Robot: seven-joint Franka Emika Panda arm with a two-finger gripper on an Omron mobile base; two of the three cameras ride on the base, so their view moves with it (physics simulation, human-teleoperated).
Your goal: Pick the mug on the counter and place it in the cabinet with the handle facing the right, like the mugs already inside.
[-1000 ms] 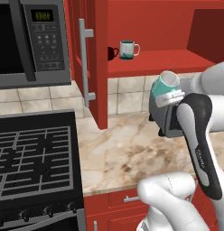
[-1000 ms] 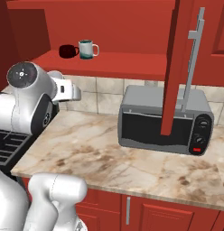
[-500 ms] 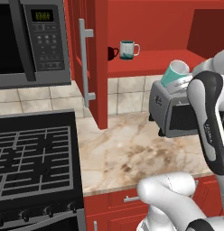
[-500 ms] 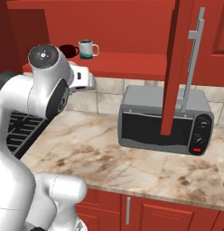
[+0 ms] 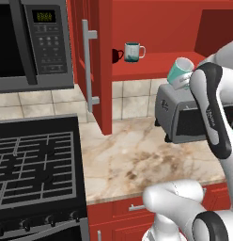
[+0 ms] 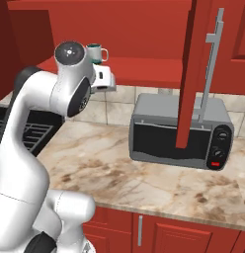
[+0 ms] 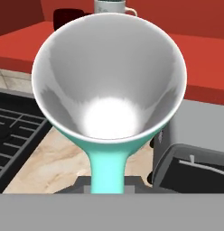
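My gripper (image 7: 107, 181) is shut on the handle (image 7: 107, 168) of the mint-teal mug (image 7: 108, 76), whose white inside faces the hand camera. In the left base view the mug (image 5: 180, 71) hangs tilted in the air, above the counter (image 5: 137, 155) and level with the red shelf of the cabinet (image 5: 158, 63). Further in on that shelf stand the mugs: a white-and-teal mug (image 5: 133, 52) with its loop to the right and a small dark red mug (image 5: 117, 55). Both show past the held mug's rim, the white one (image 7: 110, 6) and the dark red one (image 7: 68, 18).
A grey toaster oven (image 5: 184, 117) sits on the counter to the right of the held mug. The open cabinet door (image 5: 90, 61) with its long grey bar stands left of the shelf, the other door (image 6: 191, 74) right of it. A black stove (image 5: 34, 160) and a microwave (image 5: 29, 42) lie to the left.
The arm has lifted the mug up and to the right, from left of the toaster oven to shelf height. Most of that rise came in the first half second.
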